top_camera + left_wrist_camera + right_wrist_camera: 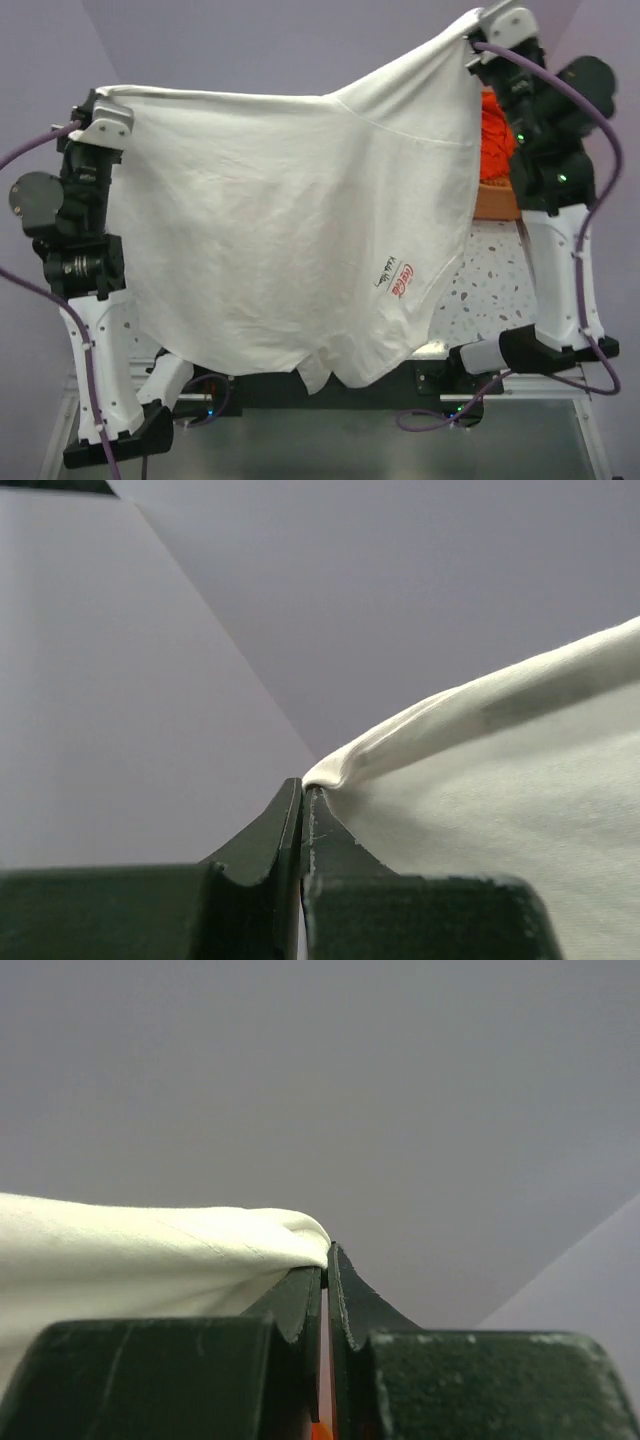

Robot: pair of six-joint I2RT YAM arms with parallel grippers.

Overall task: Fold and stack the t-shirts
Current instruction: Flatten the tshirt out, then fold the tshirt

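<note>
Left fingers [262,852] pressed together, pinching a rolled hem edge of the white t-shirt [500,810] right at the tips; cloth runs off to the right of the left wrist frame. Right fingers [358,1308] likewise closed on a bunched edge of the same shirt [130,1250], cloth leading off to frame left. Top external view: left fingers [103,108] at upper left, right fingers [487,32] at upper right and higher in frame, so the top edge of the t-shirt [290,220] slopes up to the right. Shirt hangs spread between both arms, lower edge loose and uneven at lower centre. Small red script print [398,275] at lower right of the cloth. Orange tub [496,203] partly hidden behind the shirt's right edge, on the speckled tabletop [480,295].
</note>
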